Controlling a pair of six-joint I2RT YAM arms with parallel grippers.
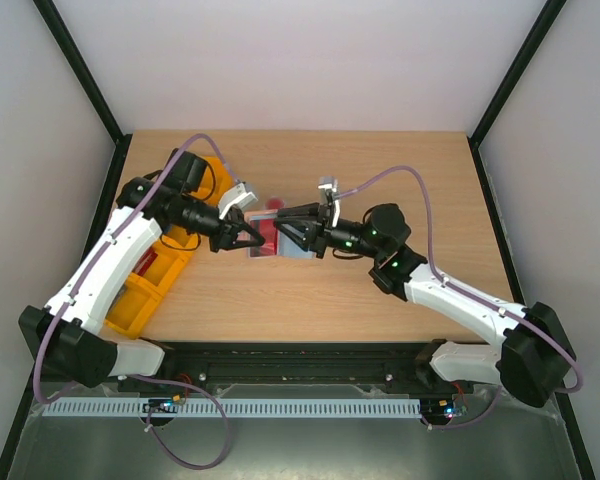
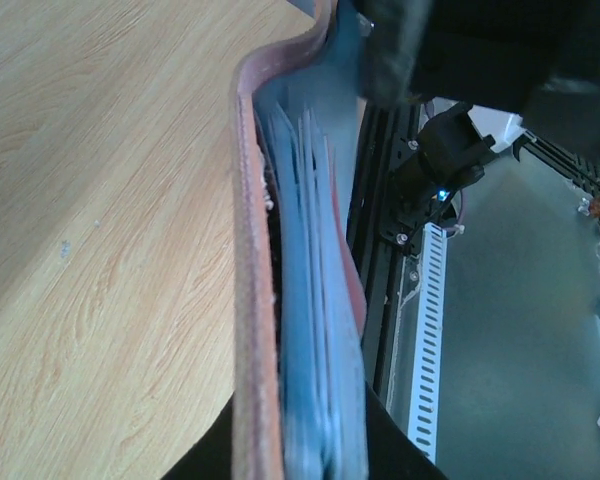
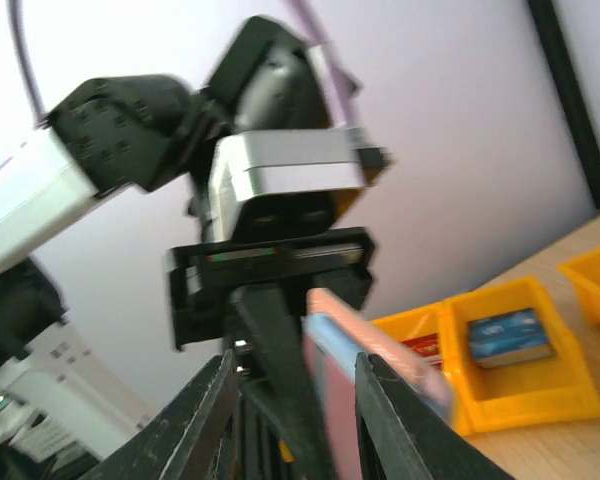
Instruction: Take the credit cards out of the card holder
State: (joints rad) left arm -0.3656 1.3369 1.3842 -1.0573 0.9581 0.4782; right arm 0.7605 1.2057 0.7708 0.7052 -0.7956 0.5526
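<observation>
Both arms met over the middle of the bench (image 1: 380, 300), just right of the orange bins (image 1: 145, 290). The left fingers (image 1: 242, 240) were clamped on the card holder (image 1: 268, 244), holding it on edge. The left wrist view looked straight along its reddish-brown cover (image 2: 245, 300) into the grey-blue pockets (image 2: 315, 330). The right fingers (image 3: 380, 430) stood parted around the holder's upper edge, gripping nothing that I could make out. The credit cards were probably among the thin pale layers in those pockets, though the view was too blurred to pick one out. To do this step well, the right fingers would need to close on one card's exposed edge alone, not the flap. They should then pull along the pocket's length against a firm left grip.
</observation>
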